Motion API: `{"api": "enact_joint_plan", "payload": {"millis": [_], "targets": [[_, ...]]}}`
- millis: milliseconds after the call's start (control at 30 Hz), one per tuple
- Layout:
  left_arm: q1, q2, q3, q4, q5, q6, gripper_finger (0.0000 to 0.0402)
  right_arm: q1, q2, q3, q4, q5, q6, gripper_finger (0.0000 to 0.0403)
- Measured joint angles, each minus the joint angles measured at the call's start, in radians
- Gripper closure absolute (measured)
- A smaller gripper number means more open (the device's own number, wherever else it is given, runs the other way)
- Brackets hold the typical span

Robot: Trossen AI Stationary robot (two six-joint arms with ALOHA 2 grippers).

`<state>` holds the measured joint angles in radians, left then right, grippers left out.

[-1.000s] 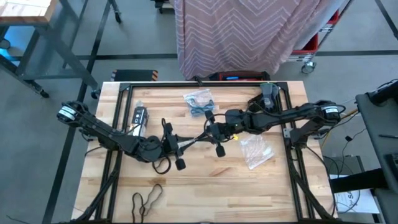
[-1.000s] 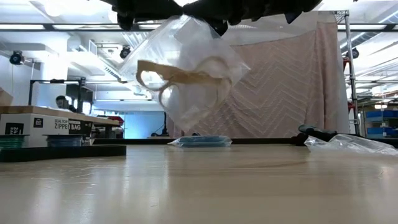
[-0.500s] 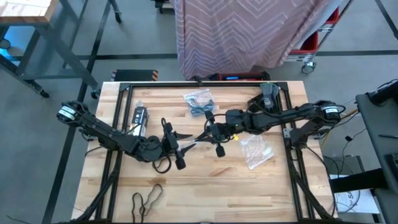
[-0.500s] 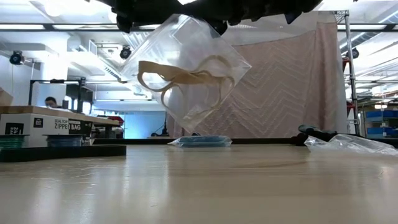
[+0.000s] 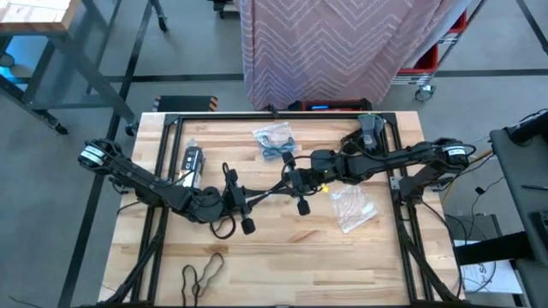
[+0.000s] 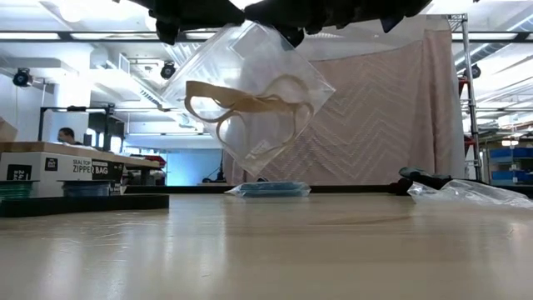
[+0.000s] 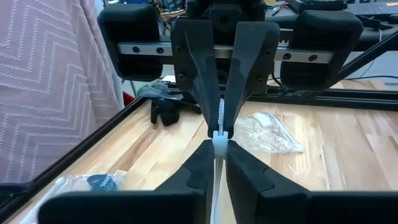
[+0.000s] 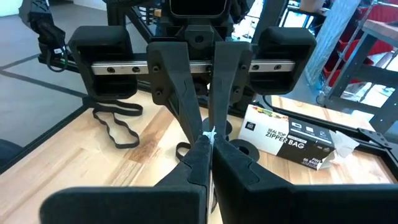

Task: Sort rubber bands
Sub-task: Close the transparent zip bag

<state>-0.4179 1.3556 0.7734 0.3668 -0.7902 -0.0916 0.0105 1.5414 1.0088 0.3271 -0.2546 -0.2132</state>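
Note:
A clear plastic bag [image 6: 250, 92] with tan rubber bands [image 6: 241, 104] inside hangs above the table's middle. My left gripper [image 5: 255, 198] and right gripper [image 5: 278, 190] meet tip to tip over it, each shut on the bag's top edge. Black rubber bands [image 5: 203, 272] lie loose near the table's front edge, also in the right wrist view [image 8: 115, 124]. A second bag with blue rubber bands [image 5: 274, 141] lies at the back. My left gripper pinches the bag's top edge [image 7: 217, 138] between its two fingers, only at their free ends, coming nearly level from the table's left. The bag hangs below, clear of the table. My right gripper pinches the same top edge [image 8: 208, 134] between its two fingers, coming nearly level from the table's right, right beside the left fingertips. The bag hangs tilted beneath, with the tan bands slack inside.
An empty clear bag [image 5: 353, 208] lies right of centre. A box of zipper bags [image 5: 190, 162] stands at the left, a dark glove [image 5: 370, 128] at the back right. Bare wood shows along the near edge.
My left gripper has spread its fingers and shut again on the bag's top edge without leaving its place. The hanging bag has swung a little, its lower corner shifting, while my right gripper has kept its hold.

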Motion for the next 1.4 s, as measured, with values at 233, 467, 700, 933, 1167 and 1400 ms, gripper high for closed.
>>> {"api": "enact_joint_plan", "payload": {"millis": [233, 467, 700, 933, 1167, 1400], "targets": [[0.0, 0.0, 0.0, -0.012, 0.002, -0.013, 0.0395, 0.0, -0.018, 0.0, -0.01, -0.001, 0.004, 0.0403], [0.001, 0.0, 0.0, -0.021, 0.014, -0.022, 0.0394, 0.0, -0.023, 0.0, -0.014, -0.007, 0.004, 0.0403], [0.001, 0.0, -0.001, -0.023, 0.014, -0.022, 0.0397, 0.0, -0.019, 0.0, -0.014, -0.008, 0.003, 0.0399], [0.001, 0.002, -0.003, -0.018, 0.019, -0.021, 0.0398, 0.001, -0.005, 0.004, 0.008, -0.014, 0.004, 0.0341], [0.001, 0.002, -0.003, -0.008, 0.022, -0.018, 0.0399, 0.0, -0.003, 0.004, 0.004, -0.008, 0.012, 0.0325], [0.001, 0.002, -0.003, 0.001, 0.038, -0.012, 0.0399, 0.0, -0.002, 0.003, 0.004, 0.019, 0.011, 0.0365]]}}
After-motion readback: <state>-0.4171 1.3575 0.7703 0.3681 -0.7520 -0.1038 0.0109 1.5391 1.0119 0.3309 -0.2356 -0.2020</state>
